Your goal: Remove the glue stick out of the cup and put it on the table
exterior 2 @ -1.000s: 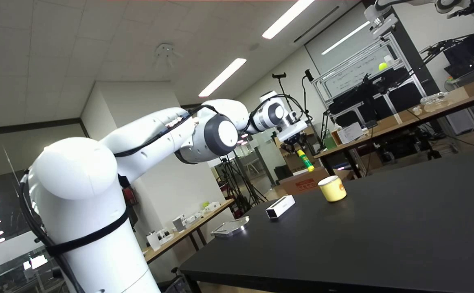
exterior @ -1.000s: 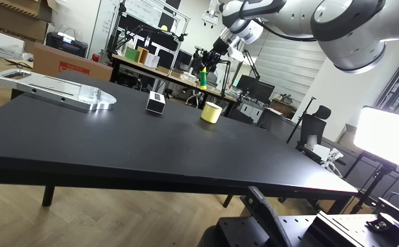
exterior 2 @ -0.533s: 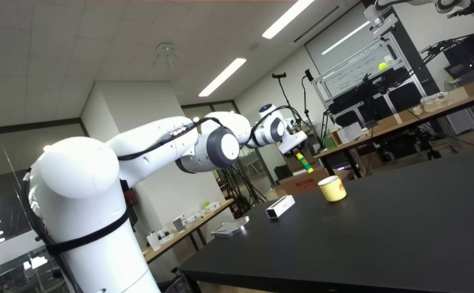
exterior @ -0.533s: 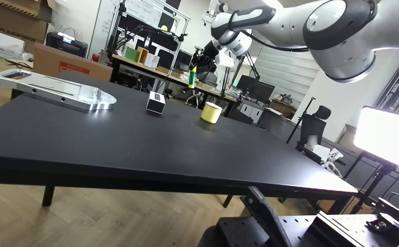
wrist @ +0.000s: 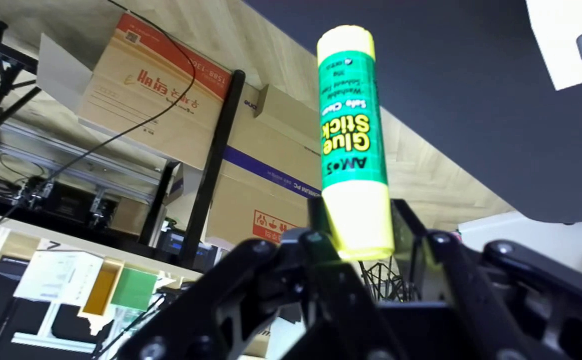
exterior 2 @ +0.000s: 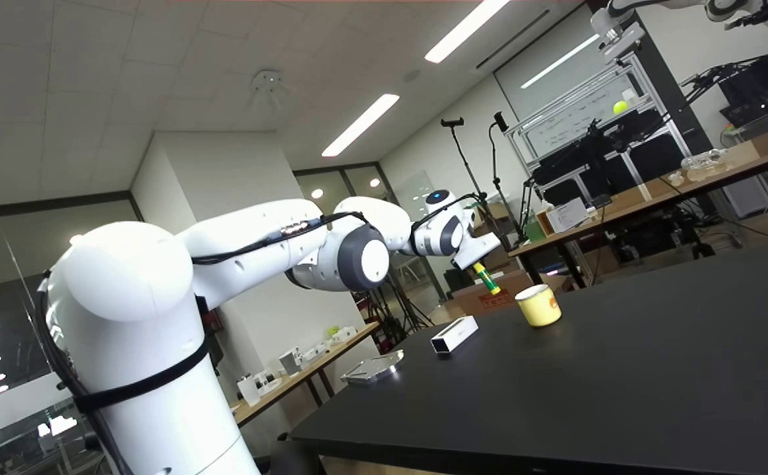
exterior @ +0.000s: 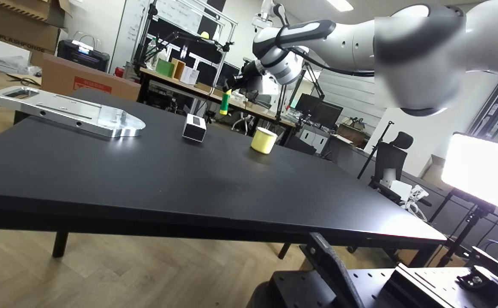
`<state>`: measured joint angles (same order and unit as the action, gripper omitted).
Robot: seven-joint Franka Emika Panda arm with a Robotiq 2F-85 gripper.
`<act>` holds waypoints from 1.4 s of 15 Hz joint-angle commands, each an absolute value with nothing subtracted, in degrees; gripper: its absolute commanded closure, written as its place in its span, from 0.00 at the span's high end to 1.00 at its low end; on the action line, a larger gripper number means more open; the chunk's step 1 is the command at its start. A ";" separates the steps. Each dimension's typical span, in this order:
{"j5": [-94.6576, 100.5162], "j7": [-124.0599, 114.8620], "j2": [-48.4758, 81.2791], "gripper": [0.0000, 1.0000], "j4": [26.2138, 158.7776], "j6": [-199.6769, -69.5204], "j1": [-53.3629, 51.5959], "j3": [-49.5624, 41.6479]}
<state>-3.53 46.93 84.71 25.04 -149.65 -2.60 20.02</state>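
Hanging left of the cup (exterior: 264, 141), the pincer (wrist: 360, 216) grips the glue stick (wrist: 353, 120) high, likely for bottom-first placing.

Floor (exterior: 125, 265) was pale wood, herringbone. Long wood-topped workbench (exterior 2: 674, 190) ran across the far side in both exterior views. In an exterior view, cardboard boxes (exterior: 18, 34) sat stacked far left; dark monitors (exterior: 327, 112) stood far back, white slats (exterior: 351, 90) above them to the right. Black office chair (exterior: 391, 156) was on the right, lit light panel (exterior: 486, 173) nearer. Also in an exterior view: ceiling strip lights (exterior 2: 361, 125) were on, white wall (exterior 2: 225, 161) left, wood-topped side bench (exterior 2: 318, 361) in front, whiteboard (exterior 2: 578, 115) far right, writing on it.
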 commanded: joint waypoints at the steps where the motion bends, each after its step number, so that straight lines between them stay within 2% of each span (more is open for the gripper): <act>1: -6.27 53.37 84.80 0.09 27.62 -150.41 -0.78 24.51; 9: -9.94 56.60 85.09 0.09 31.07 -148.68 3.45 28.21; 21: -15.93 54.97 85.14 0.09 31.61 -148.12 3.27 20.54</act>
<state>-14.86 55.53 85.14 31.72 -147.84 3.55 21.77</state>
